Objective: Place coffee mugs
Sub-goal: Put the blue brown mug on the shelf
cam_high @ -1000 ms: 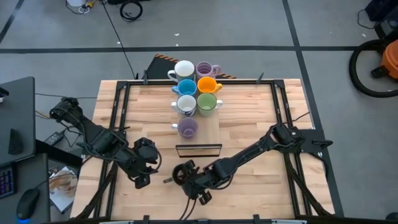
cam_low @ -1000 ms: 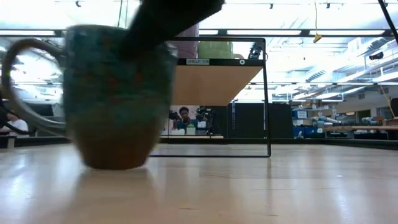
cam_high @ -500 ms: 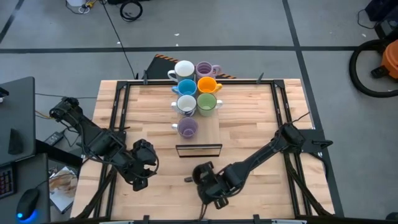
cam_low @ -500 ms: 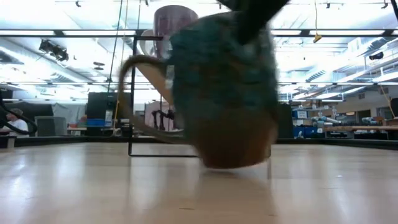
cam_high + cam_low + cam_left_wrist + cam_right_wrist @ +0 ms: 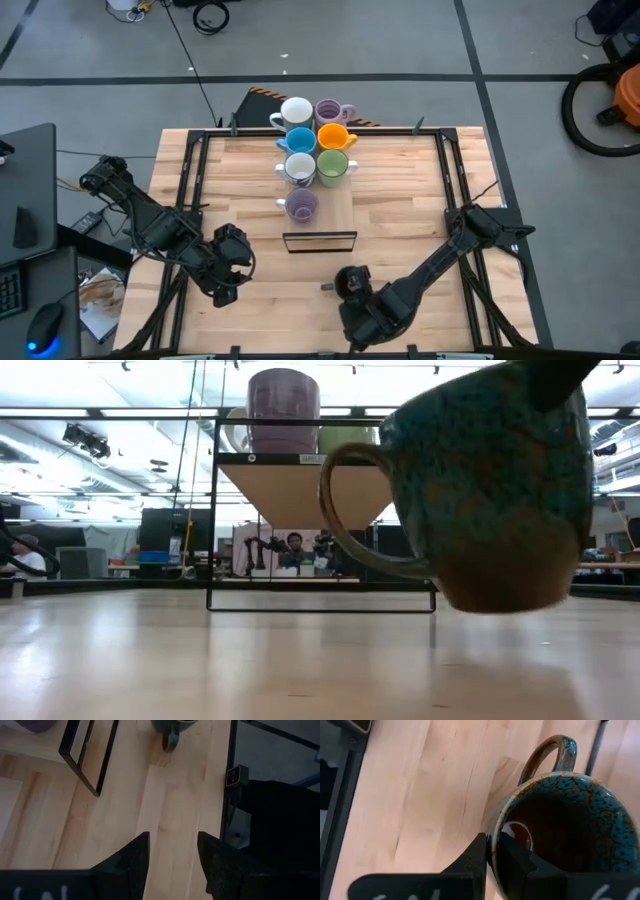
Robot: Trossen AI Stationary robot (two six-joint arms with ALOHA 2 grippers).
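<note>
Near the table's [image 5: 420, 200] left front corner the left gripper [image 5: 225, 292] waits with its fingers apart, holding nothing. Further right, seven coffee mugs [image 5: 312, 150] already stand in four rows on the raised wooden shelf [image 5: 340, 205] at the middle of the back edge, the near lilac mug [image 5: 300, 206] alone in its row. Right of centre, by the front edge, the right gripper [image 5: 492, 857] is clamped on the rim of the dark olive mug [image 5: 490, 485], lifted just clear of the wood. By my judgement only this last mug remains to be shelved.
</note>
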